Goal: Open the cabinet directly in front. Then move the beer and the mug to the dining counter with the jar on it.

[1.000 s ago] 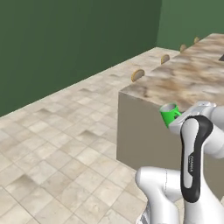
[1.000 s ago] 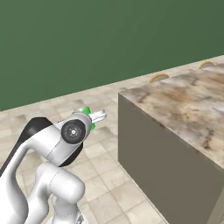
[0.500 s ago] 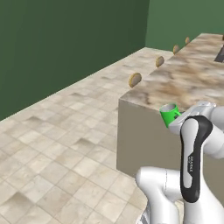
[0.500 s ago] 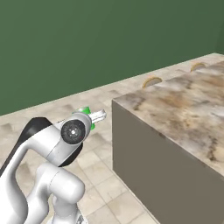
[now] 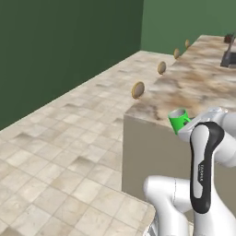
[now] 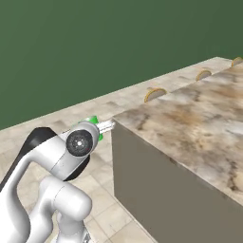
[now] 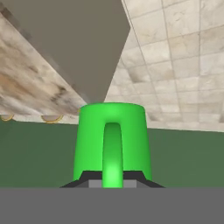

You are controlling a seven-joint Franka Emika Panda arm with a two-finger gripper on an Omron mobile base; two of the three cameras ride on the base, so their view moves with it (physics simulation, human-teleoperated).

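My gripper (image 7: 113,180) is shut on the bright green mug (image 7: 113,135), whose loop handle faces the hand camera. The mug (image 5: 179,120) hangs in the air just off the near corner of the dining counter (image 5: 203,78), about level with its marble top. From the right, the mug (image 6: 93,120) peeks out behind the hand, and the gripper (image 6: 103,126) points at the counter (image 6: 190,118). A small dark shape, perhaps the jar (image 5: 228,38), sits at the counter's far end. The cabinet and the beer are out of view.
Round gold-framed stools (image 5: 138,89) (image 6: 155,94) line the counter's far side. A dark sink with a faucet (image 5: 228,57) lies far along the top. A tiled floor (image 5: 69,152) stretches left to a green wall (image 5: 55,41).
The whole picture has shifted, so the base has moved: the counter now shows more lengthwise, with its far end in view. The mug stays in the shut gripper.
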